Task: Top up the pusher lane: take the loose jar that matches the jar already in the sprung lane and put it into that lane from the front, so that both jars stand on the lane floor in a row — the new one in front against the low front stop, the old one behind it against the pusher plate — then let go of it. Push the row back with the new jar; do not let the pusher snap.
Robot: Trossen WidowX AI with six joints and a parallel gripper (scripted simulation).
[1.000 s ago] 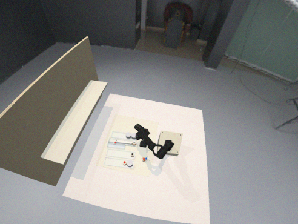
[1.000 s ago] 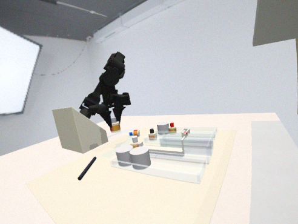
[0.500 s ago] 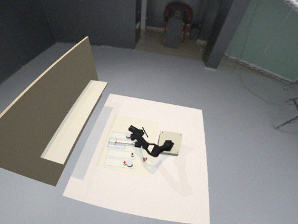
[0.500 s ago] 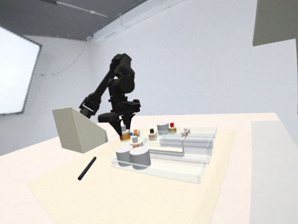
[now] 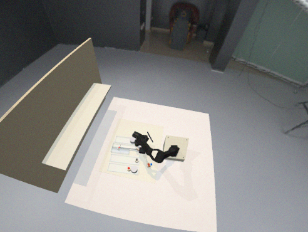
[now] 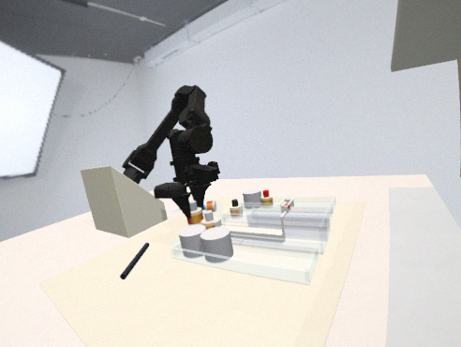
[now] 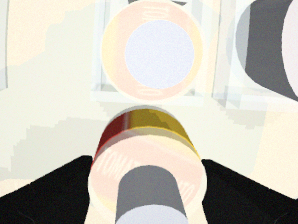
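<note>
"TOMATO", partly hidden, on held jar's top (image 7: 145,155)

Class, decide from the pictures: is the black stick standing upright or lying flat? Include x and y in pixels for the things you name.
Lying flat: the black stick (image 5: 150,137) (image 6: 135,261) stretches lengthwise along the pale mat.

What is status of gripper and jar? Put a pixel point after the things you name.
Gripper (image 6: 197,213) (image 7: 147,168) shut on new jar (image 6: 195,217) (image 7: 145,145). Old jar (image 6: 209,219) (image 7: 112,50) in lane, just ahead. Nothing visible between jars.

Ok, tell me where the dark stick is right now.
In the exterior view, the dark stick lies left of the two grey cylinders, in front of the wedge-shaped base.
</note>
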